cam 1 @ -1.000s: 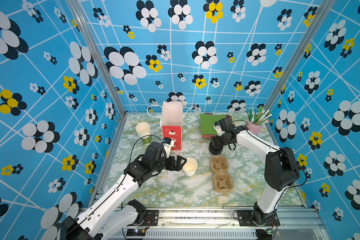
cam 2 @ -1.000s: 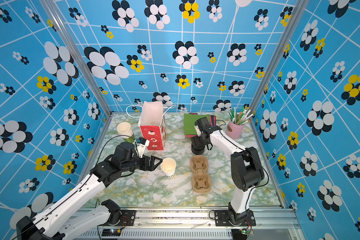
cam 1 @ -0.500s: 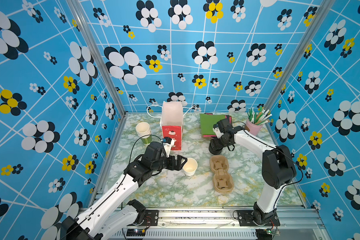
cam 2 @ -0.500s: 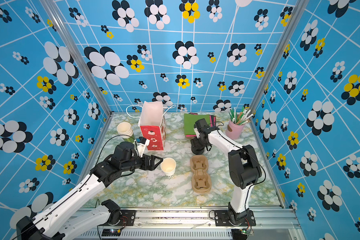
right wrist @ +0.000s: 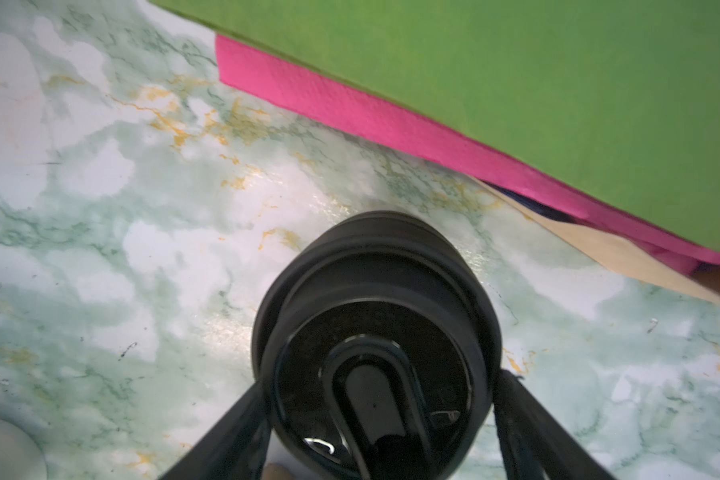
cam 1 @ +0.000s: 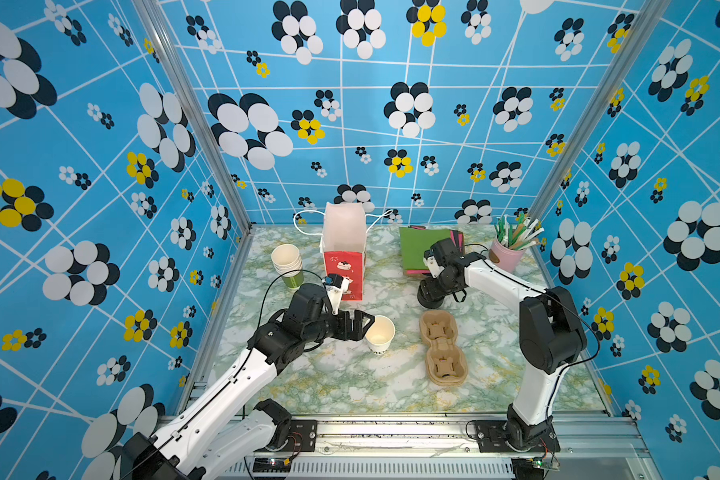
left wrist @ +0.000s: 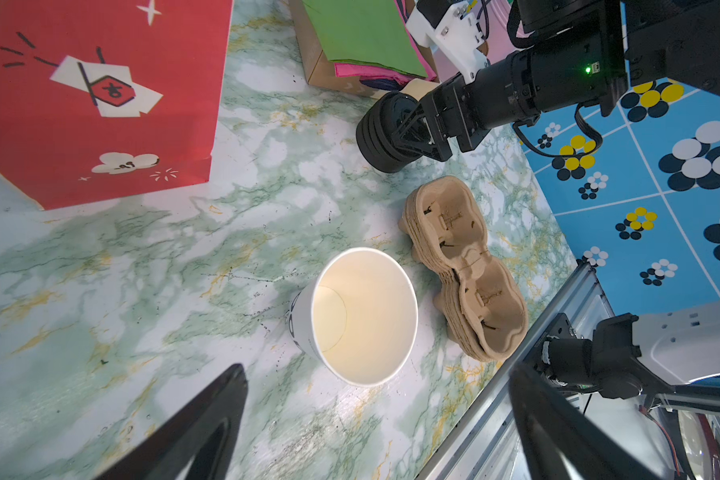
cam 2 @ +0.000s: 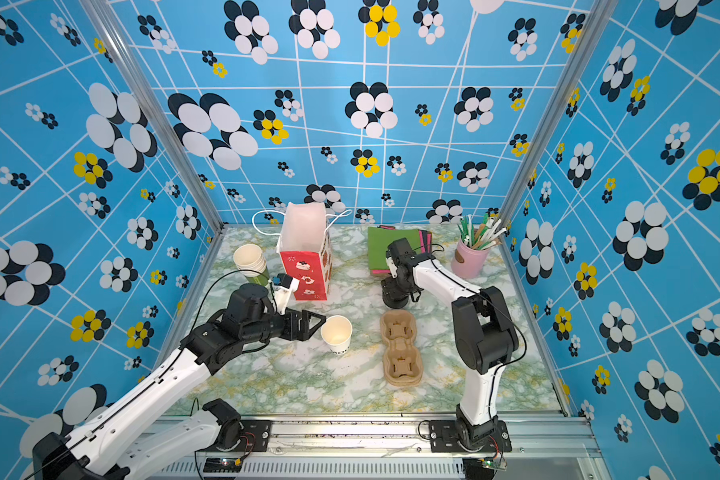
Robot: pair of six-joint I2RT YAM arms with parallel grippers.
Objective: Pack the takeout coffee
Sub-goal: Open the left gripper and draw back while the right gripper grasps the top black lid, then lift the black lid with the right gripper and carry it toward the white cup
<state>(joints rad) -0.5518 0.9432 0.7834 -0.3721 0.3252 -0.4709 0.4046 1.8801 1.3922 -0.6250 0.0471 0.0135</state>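
The takeout coffee (cam 1: 379, 336) (cam 2: 336, 332) (left wrist: 364, 316) is a small white paper cup with dark lettering; it stands upright mid-table with its top open and no lid on it. My left gripper (cam 1: 364, 326) (left wrist: 377, 374) is open just left of the cup, one finger to each side of its near edge, not touching it. A stack of black lids (cam 1: 431, 293) (cam 2: 395, 295) (right wrist: 375, 299) sits further back right. My right gripper (cam 1: 441, 286) (right wrist: 383, 382) reaches down over it, its fingers (right wrist: 242, 419) pressed against both sides of the top lid.
A red-and-white paper bag (cam 1: 344, 253) stands open at the back, with nested cream-and-green cups (cam 1: 287, 262) to its left. Brown pulp cup carriers (cam 1: 443, 353) lie right of the cup. Green and pink napkins (cam 1: 420, 249) and a pink straw holder (cam 1: 508, 253) sit at the back right.
The right gripper's jaws have drawn in around the lid stack, and its elbow has shifted slightly. The left arm and the cup have not moved.
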